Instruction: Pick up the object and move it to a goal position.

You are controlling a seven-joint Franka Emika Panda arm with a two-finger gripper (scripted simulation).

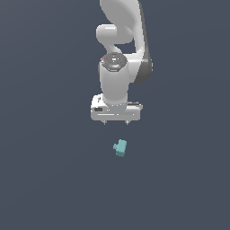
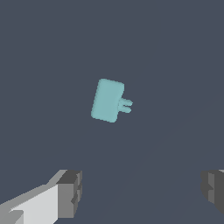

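The object [image 1: 120,148] is a small teal block with a short nub on one side, lying on the dark grey floor. In the wrist view the object [image 2: 108,100] shows as a rounded rectangle with a two-pronged nub. My white gripper [image 1: 115,122] hangs above it, apart from it, with only the two small fingertips showing under the hand. In the wrist view the gripper [image 2: 142,192] stands open, its grey pads [image 2: 70,192] wide apart and nothing between them.
The plain dark grey floor [image 1: 49,179] fills the scene around the object. The white arm [image 1: 121,40] rises behind the gripper toward the top of the exterior view.
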